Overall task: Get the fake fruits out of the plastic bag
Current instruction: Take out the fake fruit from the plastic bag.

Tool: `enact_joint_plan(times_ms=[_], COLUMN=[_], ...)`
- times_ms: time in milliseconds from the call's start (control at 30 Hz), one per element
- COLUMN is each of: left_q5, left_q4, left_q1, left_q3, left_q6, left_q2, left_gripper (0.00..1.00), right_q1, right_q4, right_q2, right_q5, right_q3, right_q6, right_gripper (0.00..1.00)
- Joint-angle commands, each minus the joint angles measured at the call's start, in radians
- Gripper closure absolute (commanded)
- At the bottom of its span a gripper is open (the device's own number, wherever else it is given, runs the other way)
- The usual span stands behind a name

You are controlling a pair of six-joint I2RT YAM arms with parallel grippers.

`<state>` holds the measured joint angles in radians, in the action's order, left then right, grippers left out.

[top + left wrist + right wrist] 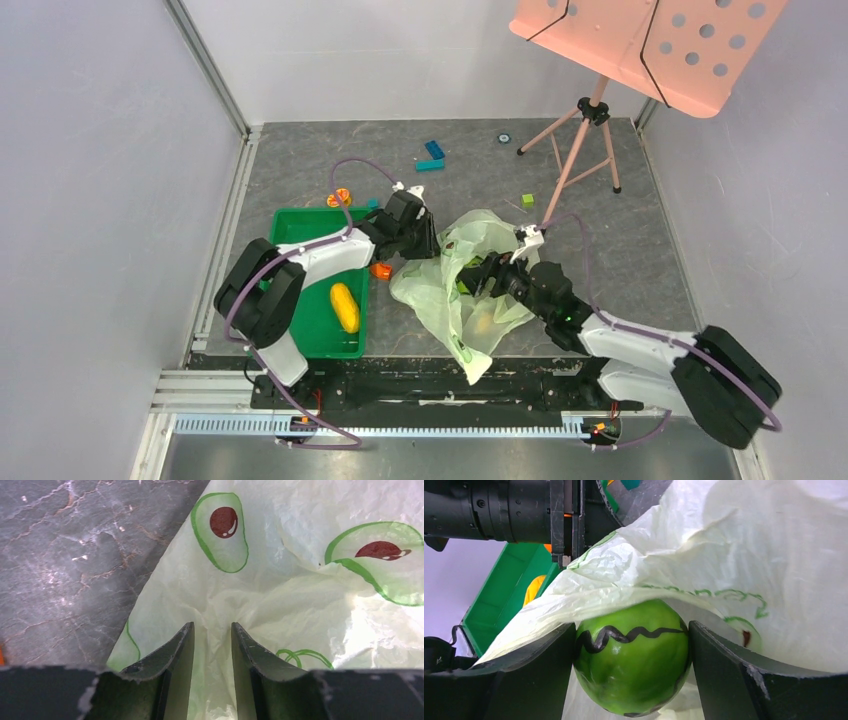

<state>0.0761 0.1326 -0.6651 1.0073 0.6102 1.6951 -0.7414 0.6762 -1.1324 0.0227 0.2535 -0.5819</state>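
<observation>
The plastic bag (465, 290) lies crumpled between the arms, pale green with avocado prints (222, 530). My left gripper (430, 240) is part open over a fold of the bag's film (212, 630) at its left edge. My right gripper (484, 276) reaches into the bag mouth and is shut on a bright green fruit (634, 655) with a black wavy line, the bag film draped over it. An oblong yellow fruit (345, 307) lies in the green tray. A round orange fruit (381, 270) sits beside the tray. A yellowish shape (483, 322) shows through the bag.
The green tray (300, 225) stands left of the bag and also shows in the right wrist view (489, 610). A music stand's tripod (590, 110) stands at the back right. Blue blocks (432, 155), a green block (527, 200) and a flat orange piece (340, 197) lie behind.
</observation>
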Motion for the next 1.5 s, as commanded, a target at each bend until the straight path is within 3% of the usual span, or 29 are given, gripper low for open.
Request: enact_joint_plan(times_ms=[0, 200, 500, 667, 800, 900, 1067, 1200, 1367, 1467], left_q5=[-0.040, -0.061, -0.073, -0.041, 0.086, 0.143, 0.312, 0.252, -0.027, -0.169], left_q4=[0.015, 0.029, 0.091, 0.058, -0.017, -0.110, -0.395, -0.426, -0.541, -0.559], left_q1=[0.011, 0.019, 0.021, 0.021, 0.019, 0.019, -0.003, -0.094, -0.397, -0.483], left_q3=[-0.023, -0.039, -0.027, -0.061, -0.114, -0.183, -0.323, -0.363, -0.446, -0.441], left_q6=[0.005, -0.004, -0.021, -0.057, -0.116, -0.072, -0.015, -0.172, -0.575, -0.729], left_q2=[-0.052, -0.097, -0.263, -0.445, -0.617, -0.725, -0.825, -0.863, -0.917, -0.885], left_gripper=[0.60, 0.59, 0.39, 0.24, 0.16, 0.09, 0.08, 0.07, 0.00, 0.00], right_q1=[0.002, 0.002, 0.003, 0.002, 0.002, 0.002, 0.003, 0.003, 0.002, 0.003], right_q4=[-0.189, -0.421, -0.634, -0.651, -0.651, -0.621, -0.508, -0.470, -0.442, -0.442], right_q2=[0.150, 0.392, 0.643, 0.642, 0.594, 0.552, 0.492, 0.430, 0.395, 0.392], right_q5=[0.074, 0.116, 0.145, 0.143, 0.129, 0.097, 0.030, -0.020, -0.091, -0.124], right_q3=[-0.013, -0.019, 0.026, 0.105, 0.184, 0.234, 0.272, 0.322, 0.360, 0.366], right_q6=[0.058, 0.079, 0.029, -0.027, -0.045, -0.054, -0.118, -0.162, -0.191, -0.202], right_gripper=[0.33, 0.33, 0.37, 0.38, 0.36, 0.36, 0.35, 0.35, 0.35, 0.35])
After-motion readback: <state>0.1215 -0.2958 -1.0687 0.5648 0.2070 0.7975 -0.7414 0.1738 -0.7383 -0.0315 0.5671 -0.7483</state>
